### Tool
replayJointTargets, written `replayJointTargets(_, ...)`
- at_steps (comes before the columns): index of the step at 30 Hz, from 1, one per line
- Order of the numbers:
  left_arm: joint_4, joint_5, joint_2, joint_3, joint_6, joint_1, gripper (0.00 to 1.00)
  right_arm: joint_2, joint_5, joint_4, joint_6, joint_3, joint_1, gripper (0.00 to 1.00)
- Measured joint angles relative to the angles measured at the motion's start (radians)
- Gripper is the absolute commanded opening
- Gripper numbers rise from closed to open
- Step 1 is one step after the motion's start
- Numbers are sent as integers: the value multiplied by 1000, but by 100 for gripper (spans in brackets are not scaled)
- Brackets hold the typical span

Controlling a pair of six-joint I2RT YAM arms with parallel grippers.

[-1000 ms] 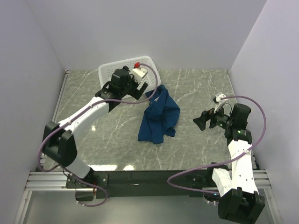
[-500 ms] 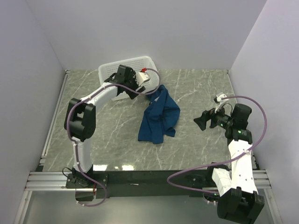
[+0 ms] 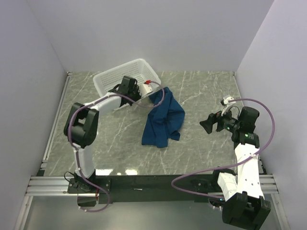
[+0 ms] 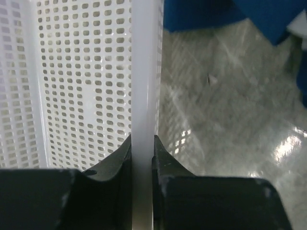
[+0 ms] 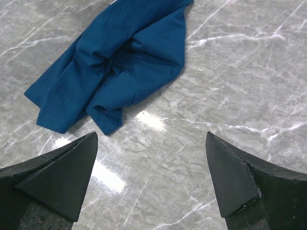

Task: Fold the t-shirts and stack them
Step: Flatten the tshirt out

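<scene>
A crumpled dark blue t-shirt (image 3: 163, 120) lies mid-table; no print shows on it. The right wrist view has the t-shirt (image 5: 115, 67) ahead and to the left, and a corner of the t-shirt (image 4: 201, 12) shows at the top of the left wrist view. My left gripper (image 3: 127, 87) is at the back, just left of the shirt, shut on the rim (image 4: 144, 72) of the white lattice basket (image 3: 115, 76); its jaws (image 4: 142, 139) pinch the rim from both sides. My right gripper (image 3: 208, 125) hovers right of the shirt, open and holding nothing (image 5: 151, 136).
The basket looks tilted at the back left of the grey marble table (image 3: 201, 91), and its mesh wall (image 4: 81, 81) fills the left of the left wrist view. White walls close in the back and both sides.
My left gripper has gone from open to shut on the basket's rim, and the basket has shifted left and tilted. The right arm and the t-shirt have not moved.
</scene>
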Motion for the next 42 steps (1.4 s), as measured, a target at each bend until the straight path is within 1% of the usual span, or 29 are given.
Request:
replayJointTargets(4,96,-65,-146,-209,-52,2,0,-1,-2,0,0,0,-11,99)
replayJointTargets(6,102,-116,-227,-285,-130,13,0,-3,-5,0,0,0,-13,99)
replayJointTargets(8,87,-171,-282,-306,-244,46,0,-6,-8,0,1,0,-15,99)
replayJointTargets(11,57,-234,-289,-259,-403,133,0,-8,-18,0,1,0,-16,99)
replayJointTargets(15,-16,-342,-205,-121,-604,252,0,-10,-25,0,1,0,-16,99)
replayJointTargets(18,-66,-415,-127,-25,-697,291,0,-14,-26,0,1,0,-17,99)
replayJointTargets(21,-134,-463,-25,94,-768,302,0,-18,-26,0,1,0,-17,99)
replayJointTargets(24,-169,-488,46,162,-790,299,0,-19,-26,0,1,0,-17,99)
replayJointTargets(28,-204,-511,100,212,-780,298,0,-19,-26,0,1,0,-17,99)
replayJointTargets(34,-208,-502,140,246,-693,308,0,-18,-26,0,1,0,-18,99)
replayJointTargets(42,-174,-488,180,287,-599,333,0,-11,-26,0,1,0,-21,99)
